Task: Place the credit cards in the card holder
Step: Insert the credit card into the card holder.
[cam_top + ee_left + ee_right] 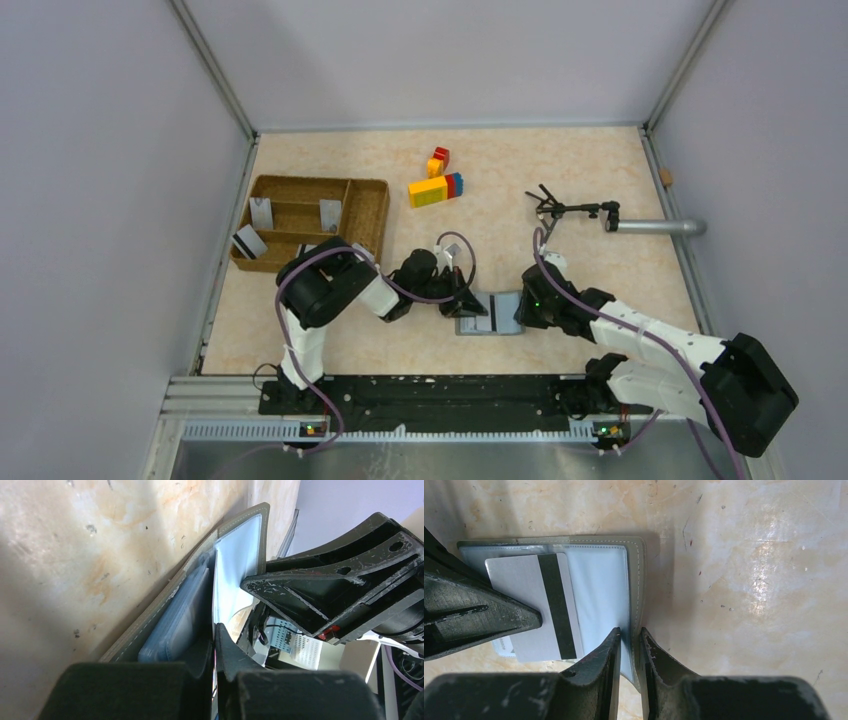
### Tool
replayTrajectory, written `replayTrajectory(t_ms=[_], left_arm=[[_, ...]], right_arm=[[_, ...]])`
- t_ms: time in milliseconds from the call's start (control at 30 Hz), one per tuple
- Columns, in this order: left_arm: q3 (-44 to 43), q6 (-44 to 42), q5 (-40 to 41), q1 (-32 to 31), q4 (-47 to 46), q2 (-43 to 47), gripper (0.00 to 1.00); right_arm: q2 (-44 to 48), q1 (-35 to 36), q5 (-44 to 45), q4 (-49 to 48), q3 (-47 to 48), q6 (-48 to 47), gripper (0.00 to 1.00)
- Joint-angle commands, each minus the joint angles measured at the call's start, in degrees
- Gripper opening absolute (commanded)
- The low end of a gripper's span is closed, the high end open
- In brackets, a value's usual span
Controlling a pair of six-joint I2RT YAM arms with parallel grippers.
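Left gripper (215,645) clenched a silver-grey striped card (531,605); right gripper (629,640) pinched the flat grey fold-over wallet (599,580); feeding the card flat looked best.

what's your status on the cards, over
Left tool shut on striped card, lying over open card holder. Right tool shut on holder's edge. Other cards in wicker tray.
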State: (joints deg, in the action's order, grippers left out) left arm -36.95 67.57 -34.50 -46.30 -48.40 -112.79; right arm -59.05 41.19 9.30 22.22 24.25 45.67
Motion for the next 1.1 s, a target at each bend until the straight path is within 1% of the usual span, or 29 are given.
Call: replayTrajectory(t_ms=[0, 267, 467, 700, 900, 1067], left_arm=[[-0.64, -2.17, 3.39, -0.15, 0.04, -2.37, 0.00], [-0.67, -2.62, 3.19, -0.10, -0.92, -3.16, 0.00], [-1.08, -5.14, 3.13, -0.08, 2.21, -2.62, 0.00], [1.45, -3.85, 5.38, -0.14, 2.48, -1.05, 0.00], [2.66, -2.36, 5.01, -0.12, 0.11, -1.71, 0.00], [4.18, -2.09, 5.96, -0.19, 0.00, -0.79, 0.00]], right_arm=[[-0.12, -0.03, 0.90, -0.22, -0.26, 0.16, 0.17], [-0.42, -0.05, 0.67, -0.58, -0.27, 0.11, 0.17], [-0.37, -0.06, 0.76, -0.26, -0.20, 0.12, 0.16], [-0.41, -0.06, 0.81, -0.19, 0.00, 0.12, 0.16], [-0.17, -0.06, 0.82, -0.01, -0.11, 0.07, 0.16], [0.58, -0.05, 0.98, 0.37, -0.17, 0.23, 0.16]])
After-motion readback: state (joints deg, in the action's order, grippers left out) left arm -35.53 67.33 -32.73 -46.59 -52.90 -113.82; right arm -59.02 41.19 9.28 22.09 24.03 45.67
